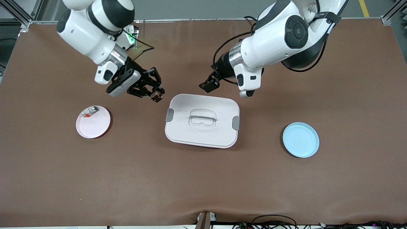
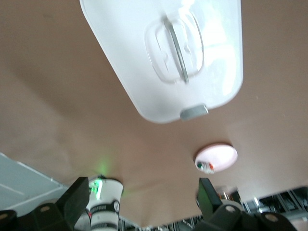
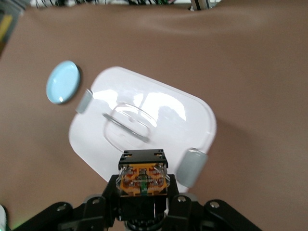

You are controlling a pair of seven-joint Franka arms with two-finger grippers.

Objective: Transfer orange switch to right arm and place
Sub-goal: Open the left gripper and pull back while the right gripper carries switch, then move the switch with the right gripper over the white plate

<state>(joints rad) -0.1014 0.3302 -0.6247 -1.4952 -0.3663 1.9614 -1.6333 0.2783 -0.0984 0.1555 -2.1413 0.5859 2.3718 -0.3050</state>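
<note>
So we're looking at the right gripper [image 1: 156, 95] hanging in the upper middle of the front frame, just over the bare desk [image 1: 203, 178] beside the upper corner of the white lidded box [image 1: 202, 121]. Its fingers [image 3: 179, 201] are pinching the orange switch [image 1: 156, 96] from both sides, closed only as far as the switch body lets them. In the right wrist view the switch [image 3: 143, 175] is sticking out past the fingertips with its orange face turned up at the camera. We're guessing its long axis is running out along the fingers.

The left gripper [image 1: 207, 85] is waiting over the desk just above the box's top edge. Its fingers [image 2: 77, 192] are spread wide with nothing between them, so we're reading the handover as done and the placing as what's left.

The bit that matters is that the right arm is the one carrying it. The pink plate [image 1: 95, 127] is sitting lower in the frame toward the right arm's end of the desk, near that gripper. It's holding a small silvery part [image 1: 90, 111] with a red bit near its upper rim. The blue plate [image 1: 300, 140] is well apart at the left arm's end, with nothing showing on it. The box is sitting shut, so we can't tell what's inside.
</note>
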